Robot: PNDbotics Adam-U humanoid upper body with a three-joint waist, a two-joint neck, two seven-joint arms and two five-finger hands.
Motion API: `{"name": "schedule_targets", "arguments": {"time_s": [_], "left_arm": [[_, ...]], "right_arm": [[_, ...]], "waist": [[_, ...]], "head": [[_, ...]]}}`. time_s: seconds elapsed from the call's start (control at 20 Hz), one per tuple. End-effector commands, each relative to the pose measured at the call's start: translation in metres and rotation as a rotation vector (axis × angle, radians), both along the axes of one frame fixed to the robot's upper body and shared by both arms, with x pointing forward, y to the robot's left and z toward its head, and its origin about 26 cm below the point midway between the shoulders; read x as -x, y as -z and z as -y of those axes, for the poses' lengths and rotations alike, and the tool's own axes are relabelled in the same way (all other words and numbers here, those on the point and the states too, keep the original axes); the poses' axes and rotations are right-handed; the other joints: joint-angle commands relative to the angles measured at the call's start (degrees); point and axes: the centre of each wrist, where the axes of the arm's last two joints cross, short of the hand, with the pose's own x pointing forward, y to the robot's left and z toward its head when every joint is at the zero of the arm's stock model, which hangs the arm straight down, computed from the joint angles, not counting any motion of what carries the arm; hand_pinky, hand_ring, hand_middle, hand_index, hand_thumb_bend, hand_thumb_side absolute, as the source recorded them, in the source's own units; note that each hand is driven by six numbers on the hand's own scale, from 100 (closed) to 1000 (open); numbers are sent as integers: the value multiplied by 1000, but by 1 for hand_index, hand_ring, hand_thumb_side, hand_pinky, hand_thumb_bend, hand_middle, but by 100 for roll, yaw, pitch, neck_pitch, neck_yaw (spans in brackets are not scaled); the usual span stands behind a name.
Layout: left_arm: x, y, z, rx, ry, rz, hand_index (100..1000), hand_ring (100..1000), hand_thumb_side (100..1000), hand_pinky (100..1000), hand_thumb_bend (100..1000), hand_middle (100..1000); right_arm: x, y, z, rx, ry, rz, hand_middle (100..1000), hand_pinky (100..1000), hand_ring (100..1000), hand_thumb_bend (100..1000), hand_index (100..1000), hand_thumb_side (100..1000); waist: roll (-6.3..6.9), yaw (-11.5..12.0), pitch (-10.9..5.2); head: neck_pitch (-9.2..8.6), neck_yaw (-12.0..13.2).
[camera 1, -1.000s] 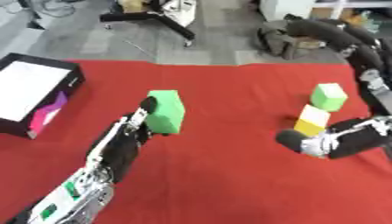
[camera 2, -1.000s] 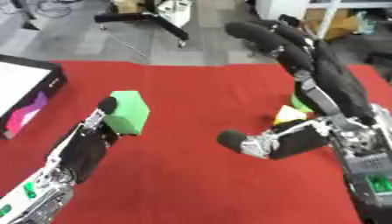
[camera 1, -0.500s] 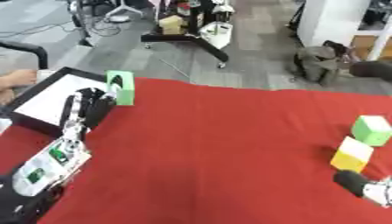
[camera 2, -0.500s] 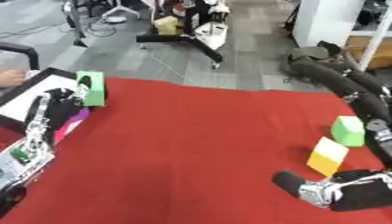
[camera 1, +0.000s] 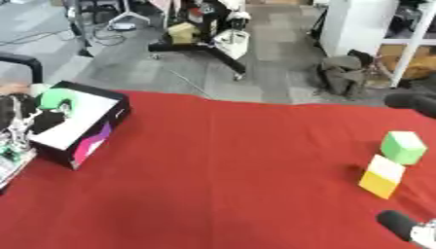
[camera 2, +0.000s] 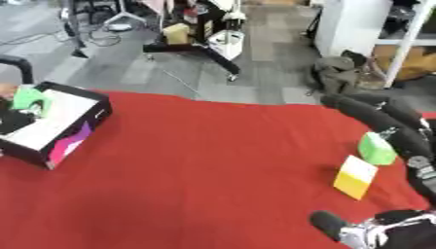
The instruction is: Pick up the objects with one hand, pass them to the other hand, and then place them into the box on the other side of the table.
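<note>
My left hand (camera 1: 24, 118) is at the far left, shut on a green block (camera 1: 56, 98) that it holds over the white inside of the black box (camera 1: 88, 127). A second green block (camera 2: 375, 149) and a yellow block (camera 2: 355, 177) stand together on the red table at the right. Only part of my right hand (camera 2: 385, 232) shows at the bottom right corner, low and near the table's front. It is empty, with one finger stretched out to the left. Its other fingers arc above the two blocks.
The box has a pink and purple side (camera 1: 92, 143) and sits at the table's left edge. Red cloth (camera 1: 230, 185) covers the table between box and blocks. Beyond the far edge are a grey floor, a wheeled stand (camera 1: 204, 39) and a bag (camera 1: 343, 74).
The camera has swung left and the whole picture shifted. My left hand has carried the green block from mid-table out over the box. The right hand has barely moved.
</note>
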Motion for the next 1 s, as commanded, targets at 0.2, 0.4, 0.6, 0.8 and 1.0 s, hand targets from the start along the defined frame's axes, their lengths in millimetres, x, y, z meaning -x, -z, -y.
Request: {"name": "schedule_targets", "arguments": {"time_s": [0.2, 0.4, 0.6, 0.8, 1.0], "left_arm": [[9, -8, -25, -212, -503, -87, 867, 859, 623, 895, 652, 819], [4, -21, -11, -242, -455, -32, 870, 898, 681, 923, 669, 850], [0, -28, 1, -259, -413, 6, 805, 858, 386, 904, 517, 813], [-22, -47, 51, -297, -221, 135, 774, 803, 173, 867, 556, 727], [-39, -68, 121, -298, 58, 269, 746, 760, 100, 841, 532, 664]], "right_arm": [[3, -6, 4, 32, -7, 15, 849, 844, 832, 422, 983, 547], [2, -4, 5, 38, -8, 9, 848, 845, 832, 423, 983, 544], [1, -2, 5, 45, -14, -1, 845, 848, 834, 442, 984, 522], [-5, 3, 15, 50, 22, -25, 840, 852, 832, 443, 984, 520], [-16, 11, 37, 46, 110, -71, 825, 866, 828, 455, 980, 532]], "waist": [[45, -30, -28], [44, -21, -33], [33, -100, -69], [-7, -222, -99], [-59, -192, -133]], "head": [[-100, -30], [-80, -52], [91, -111], [457, -800], [771, -1846]]}}
